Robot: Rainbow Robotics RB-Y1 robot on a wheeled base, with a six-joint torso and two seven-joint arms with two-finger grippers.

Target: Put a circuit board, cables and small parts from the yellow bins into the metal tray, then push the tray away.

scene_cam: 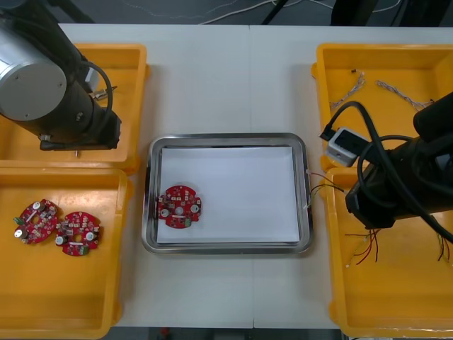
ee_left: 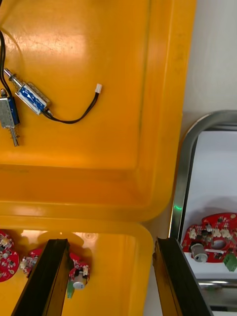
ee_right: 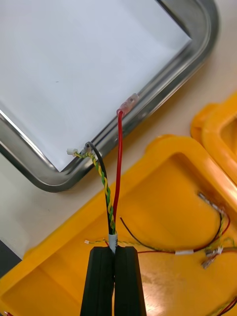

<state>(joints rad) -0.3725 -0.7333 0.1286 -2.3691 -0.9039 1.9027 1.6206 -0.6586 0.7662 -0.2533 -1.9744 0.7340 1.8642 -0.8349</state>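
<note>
The metal tray (scene_cam: 226,142), white inside, sits mid-table with one round red circuit board (scene_cam: 180,207) at its near left. My right gripper (ee_right: 116,256) is shut on a red and yellow cable (ee_right: 118,163), holding it above the near right yellow bin (ee_right: 163,222); the cable's ends reach over the tray's rim (ee_right: 163,94). In the front view this cable (scene_cam: 316,185) shows at the tray's right edge, beside my right arm (scene_cam: 396,184). My left gripper (ee_left: 111,276) is open, hovering over the wall between the two left bins (ee_left: 98,197).
Two more circuit boards (scene_cam: 58,228) lie in the near left bin (scene_cam: 56,312). Small metal parts on black leads (ee_left: 29,98) rest in the far left bin. More cables (ee_right: 212,247) lie in the near right bin, and thin cables (scene_cam: 382,86) in the far right one.
</note>
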